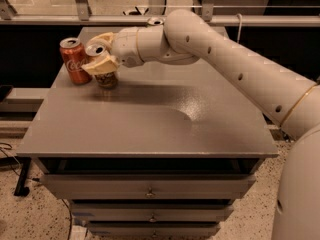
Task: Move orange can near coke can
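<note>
The coke can (75, 60), red with white script and a silver top, stands upright near the far left edge of the grey table (150, 119). The orange can (104, 72), tan-orange with dark lettering and a silver top, stands just right of it, with little or no gap between them. My gripper (101, 56) comes in from the right and its cream fingers are opening around the orange can's upper part. The can's base looks to be at the tabletop.
A silver-topped can (155, 21) shows at the table's far edge behind my arm. Drawers (150, 191) run below the tabletop's front edge. A rail and window frame lie beyond the table. My arm spans the right side.
</note>
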Available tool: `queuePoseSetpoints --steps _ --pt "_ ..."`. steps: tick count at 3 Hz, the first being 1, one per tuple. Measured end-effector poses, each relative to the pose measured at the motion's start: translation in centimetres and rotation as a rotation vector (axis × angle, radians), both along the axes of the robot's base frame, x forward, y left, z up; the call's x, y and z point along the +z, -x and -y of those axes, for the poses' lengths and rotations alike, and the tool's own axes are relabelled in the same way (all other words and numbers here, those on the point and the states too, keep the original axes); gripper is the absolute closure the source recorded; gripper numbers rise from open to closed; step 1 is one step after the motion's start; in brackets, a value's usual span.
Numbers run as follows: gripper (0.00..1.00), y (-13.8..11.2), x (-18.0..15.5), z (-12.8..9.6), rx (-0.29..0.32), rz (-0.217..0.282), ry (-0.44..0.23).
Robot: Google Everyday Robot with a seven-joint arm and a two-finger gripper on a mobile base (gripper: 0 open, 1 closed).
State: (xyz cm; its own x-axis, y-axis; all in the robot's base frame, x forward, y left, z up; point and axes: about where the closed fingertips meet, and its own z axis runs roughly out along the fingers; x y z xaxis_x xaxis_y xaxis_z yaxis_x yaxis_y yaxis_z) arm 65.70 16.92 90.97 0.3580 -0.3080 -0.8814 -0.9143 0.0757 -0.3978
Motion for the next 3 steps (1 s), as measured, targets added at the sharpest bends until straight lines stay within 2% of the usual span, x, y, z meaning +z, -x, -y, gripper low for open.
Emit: queuePoseSetpoints --steps 2,3 --pt "0.13 -0.13 0.05 0.17 -0.001 -0.002 0.005" --pt "0.00 -0.05 -0.65 0.68 0.010 -0.026 0.031"
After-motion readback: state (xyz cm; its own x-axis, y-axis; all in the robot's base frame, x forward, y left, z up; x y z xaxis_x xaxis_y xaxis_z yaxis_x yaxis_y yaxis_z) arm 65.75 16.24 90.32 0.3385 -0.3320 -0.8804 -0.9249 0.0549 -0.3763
